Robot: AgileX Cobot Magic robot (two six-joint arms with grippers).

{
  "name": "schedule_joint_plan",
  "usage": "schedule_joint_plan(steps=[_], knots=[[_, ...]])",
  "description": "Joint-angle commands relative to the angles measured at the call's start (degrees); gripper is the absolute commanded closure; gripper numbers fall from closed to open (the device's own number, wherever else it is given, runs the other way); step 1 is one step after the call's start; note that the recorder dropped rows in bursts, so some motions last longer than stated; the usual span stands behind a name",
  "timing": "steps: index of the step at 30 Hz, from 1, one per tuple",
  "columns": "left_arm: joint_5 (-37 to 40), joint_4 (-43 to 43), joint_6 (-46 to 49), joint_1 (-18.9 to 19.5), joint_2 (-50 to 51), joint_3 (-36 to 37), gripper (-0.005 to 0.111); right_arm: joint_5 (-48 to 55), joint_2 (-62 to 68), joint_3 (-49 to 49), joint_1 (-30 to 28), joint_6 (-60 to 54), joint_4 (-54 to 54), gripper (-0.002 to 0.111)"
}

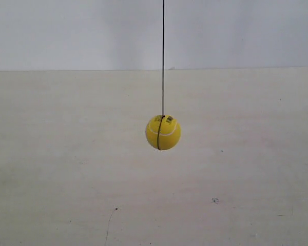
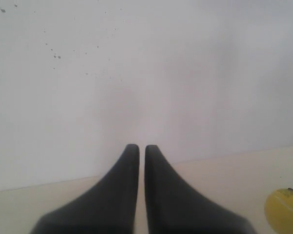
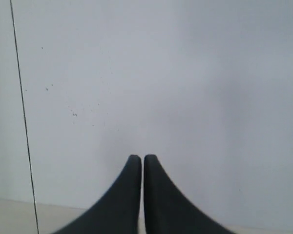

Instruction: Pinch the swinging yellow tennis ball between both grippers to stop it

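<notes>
Yellow tennis ball (image 1: pixel 162 132) hangs on string (image 1: pixel 162 56), off to one side of left gripper (image 2: pixel 142 147) and clear of right gripper (image 3: pixel 142 158); both jaw pairs closed together.

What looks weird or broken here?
Nothing looks broken. The yellow tennis ball hangs from its black string. The only odd bits are a few small dark marks on the table.

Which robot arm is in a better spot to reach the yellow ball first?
Probably the left. The left gripper has the yellow tennis ball at the edge of its wrist view; the right gripper sees only the string. Both jaws are shut.
</notes>
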Motion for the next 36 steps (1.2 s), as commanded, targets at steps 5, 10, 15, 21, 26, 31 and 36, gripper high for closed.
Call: schedule_joint_plan(steps=[5,10,15,21,26,31,36], knots=[[2.0,-0.3,-0.1,-0.2,-0.5,0.4,0.102,2.0,-5.0,0.0,0.0,0.2,0.1,0.108],[2.6,0.0,-0.1,-0.2,-0.5,0.4,0.102,2.3,-5.0,0.0,0.0,0.0,0.1,0.108],[2.6,0.0,-0.1,-0.2,-0.5,0.4,0.102,2.3,-5.0,0.0,0.0,0.0,0.1,0.108],[2.6,0.0,-0.1,-0.2,-0.5,0.4,0.102,2.3,-5.0,0.0,0.0,0.0,0.1,0.108],[2.7,0.0,-0.1,-0.2,-0.5,0.4,0.102,2.3,-5.0,0.0,0.0,0.0,0.1,0.108],[2.7,0.0,-0.1,0.1,-0.7,0.4,0.102,2.3,-5.0,0.0,0.0,0.0,0.1,0.108],[2.7,0.0,-0.1,3.6,-5.6,0.4,0.102,2.4,-5.0,0.0,0.0,0.0,0.1,0.108]])
